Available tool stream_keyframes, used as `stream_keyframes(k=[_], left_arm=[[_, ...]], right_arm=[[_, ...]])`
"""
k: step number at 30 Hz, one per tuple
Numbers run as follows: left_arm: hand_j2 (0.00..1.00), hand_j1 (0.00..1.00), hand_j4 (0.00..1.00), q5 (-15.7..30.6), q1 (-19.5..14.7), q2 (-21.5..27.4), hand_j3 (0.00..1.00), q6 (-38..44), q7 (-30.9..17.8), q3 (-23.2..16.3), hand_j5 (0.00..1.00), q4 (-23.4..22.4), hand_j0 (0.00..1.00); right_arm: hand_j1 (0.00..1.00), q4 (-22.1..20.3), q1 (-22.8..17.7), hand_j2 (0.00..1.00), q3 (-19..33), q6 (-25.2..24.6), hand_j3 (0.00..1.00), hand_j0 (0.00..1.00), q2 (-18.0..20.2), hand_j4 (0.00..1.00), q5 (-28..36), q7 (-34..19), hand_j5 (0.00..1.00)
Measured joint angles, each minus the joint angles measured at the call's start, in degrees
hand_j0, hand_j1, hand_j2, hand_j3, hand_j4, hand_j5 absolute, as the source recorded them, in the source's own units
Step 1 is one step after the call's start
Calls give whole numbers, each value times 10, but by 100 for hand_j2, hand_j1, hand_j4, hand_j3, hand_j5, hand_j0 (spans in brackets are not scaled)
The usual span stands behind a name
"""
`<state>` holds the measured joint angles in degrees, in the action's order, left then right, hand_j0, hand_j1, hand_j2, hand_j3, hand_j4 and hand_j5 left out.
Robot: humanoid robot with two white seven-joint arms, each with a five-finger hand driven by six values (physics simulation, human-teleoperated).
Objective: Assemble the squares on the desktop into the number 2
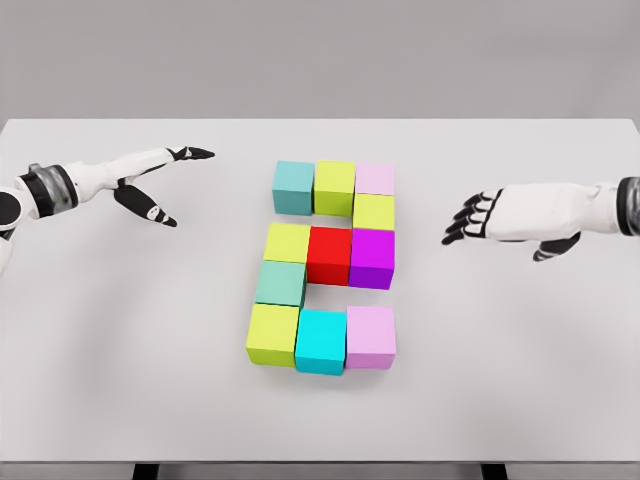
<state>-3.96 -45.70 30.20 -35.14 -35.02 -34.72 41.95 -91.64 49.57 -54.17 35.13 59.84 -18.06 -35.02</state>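
Head view: the squares, coloured cubes, lie mid-desk, touching one another in three rows joined by single links, already forming a 2. Left hand rests well to their left, fingers spread, holding nothing. Right hand hovers to their right, fingers relaxed, empty. The cubes appear rigid, light and smooth-faced; grip opposite side faces. No containers present.

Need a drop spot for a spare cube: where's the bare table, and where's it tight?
Bare: the table in front of the bottom cube row; the stretch between the left hand and the teal cube; the stretch between the magenta cube and the right hand. Crowded: the centre, where the cubes sit packed into a 2.
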Motion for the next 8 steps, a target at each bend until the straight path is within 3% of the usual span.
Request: stream_keyframes(k=[8], left_arm=[[100, 100, 100, 0, 0, 1, 100, 0, 0, 1, 100, -1, 100]], right_arm=[[100, 0, 1, 100, 5, 0, 100, 100, 0, 100, 5, 0, 100]])
